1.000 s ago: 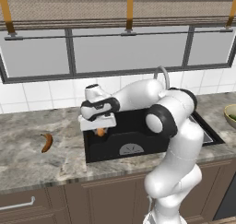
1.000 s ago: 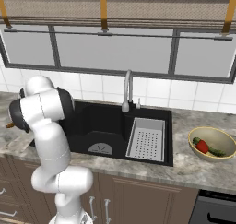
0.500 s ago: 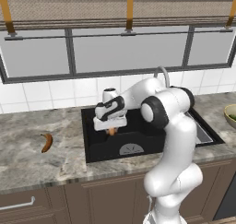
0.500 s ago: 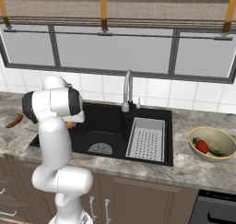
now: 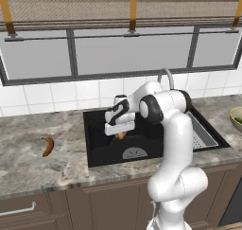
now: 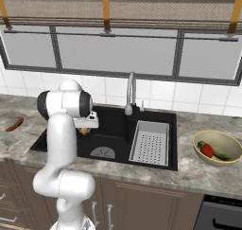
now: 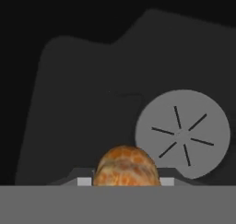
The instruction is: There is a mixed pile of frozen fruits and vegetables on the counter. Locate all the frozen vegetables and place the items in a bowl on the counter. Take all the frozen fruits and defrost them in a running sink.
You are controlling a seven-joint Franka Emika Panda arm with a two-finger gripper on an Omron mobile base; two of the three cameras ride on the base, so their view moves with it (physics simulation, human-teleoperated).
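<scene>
Orange (image 7: 126,166) clamped between pincer (image 5: 121,133) tips, held over sink (image 5: 101,151) basin.

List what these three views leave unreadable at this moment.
- Gripper fingertips: hand view, cut off at the bottom behind the orange; contact unclear.
- Water from the tap: both base views, too fine to tell.
- Bowl: left base view, cut by the right edge.
- Sink left wall: right base view, behind the arm.

Marbled tabletop (image 5: 28,163): banana (image 5: 47,146) lying left of the sink (image 5: 101,155); bowl (image 6: 218,148) resting at far right end.
</scene>
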